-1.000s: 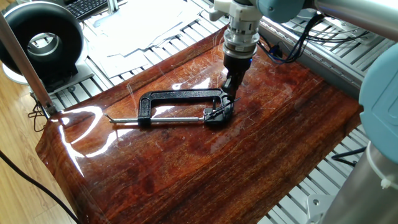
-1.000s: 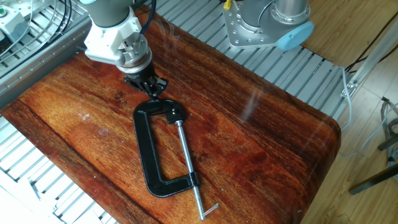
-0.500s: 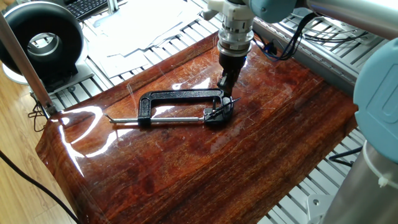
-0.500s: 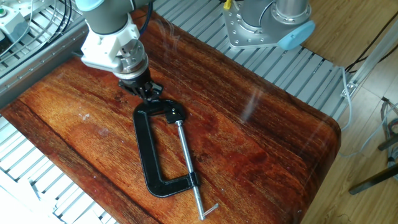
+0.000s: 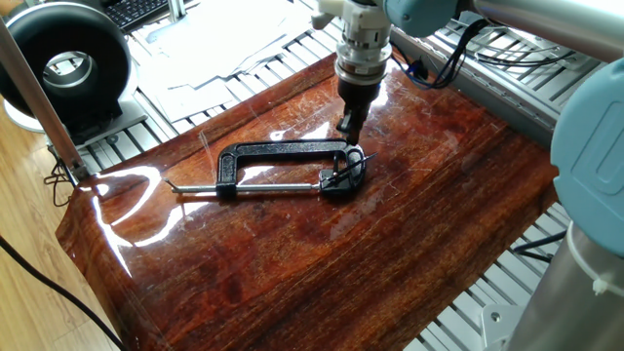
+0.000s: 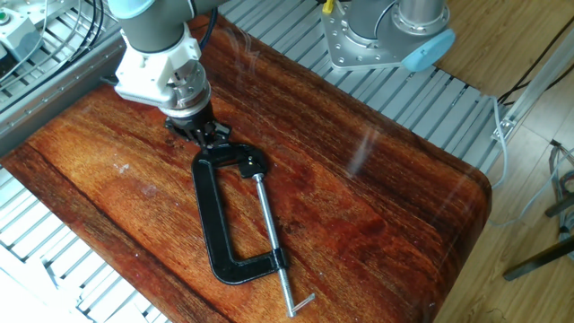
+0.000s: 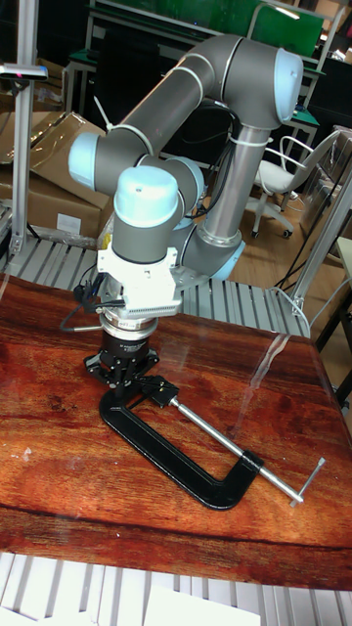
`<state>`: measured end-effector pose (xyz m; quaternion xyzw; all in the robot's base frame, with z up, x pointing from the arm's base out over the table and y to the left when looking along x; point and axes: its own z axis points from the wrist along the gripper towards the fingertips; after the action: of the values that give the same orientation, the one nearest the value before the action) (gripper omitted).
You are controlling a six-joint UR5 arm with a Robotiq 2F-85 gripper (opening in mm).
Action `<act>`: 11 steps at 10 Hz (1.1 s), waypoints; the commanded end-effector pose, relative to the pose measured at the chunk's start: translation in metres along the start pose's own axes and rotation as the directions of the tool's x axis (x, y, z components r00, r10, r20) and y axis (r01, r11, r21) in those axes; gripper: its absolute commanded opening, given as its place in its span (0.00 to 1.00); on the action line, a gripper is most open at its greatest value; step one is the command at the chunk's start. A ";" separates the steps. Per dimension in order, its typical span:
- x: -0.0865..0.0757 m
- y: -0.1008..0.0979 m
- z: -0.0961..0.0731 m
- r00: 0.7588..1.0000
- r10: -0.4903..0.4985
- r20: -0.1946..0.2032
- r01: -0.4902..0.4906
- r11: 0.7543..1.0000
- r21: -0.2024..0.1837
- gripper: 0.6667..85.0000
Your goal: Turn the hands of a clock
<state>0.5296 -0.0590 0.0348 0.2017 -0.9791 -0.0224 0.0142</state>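
Observation:
The clock, a black C-clamp [image 5: 283, 149], lies flat on the glossy wooden table [image 5: 292, 263] with its steel screw rod [image 5: 273, 188] running along it. The hands, a thin dark wire pin [image 5: 343, 175], sit at the clamp's rounded jaw end. My gripper [image 5: 347, 130] hangs just above and behind that jaw end, fingers close together, nothing between them. In the other fixed view my gripper [image 6: 199, 133] stands at the upper left of the clamp [image 6: 213, 224]. The tall fixed view puts my gripper [image 7: 121, 372] right beside the clamp [image 7: 176, 460]; the pin is hidden there.
A round black ring-shaped device with a white centre [image 5: 68, 63] stands off the table at the back left, behind a slanted pole [image 5: 39, 93]. Papers [image 5: 214, 39] lie beyond the far edge. The arm's base [image 6: 395, 36] is bolted to the ribbed metal surface beside the table.
My gripper has drifted level and back from the clamp's jaw end, a few centimetres toward the table's far edge. The clamp has not moved.

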 end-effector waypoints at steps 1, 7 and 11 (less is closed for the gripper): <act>-0.012 -0.001 -0.002 0.998 -0.045 0.038 0.045 0.999 0.005 0.00; -0.001 -0.001 -0.001 0.997 -0.080 0.003 0.080 0.997 0.002 0.00; 0.005 0.000 0.000 0.997 -0.070 -0.022 0.070 0.998 -0.001 0.00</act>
<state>0.5290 -0.0608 0.0339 0.2397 -0.9705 -0.0179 0.0170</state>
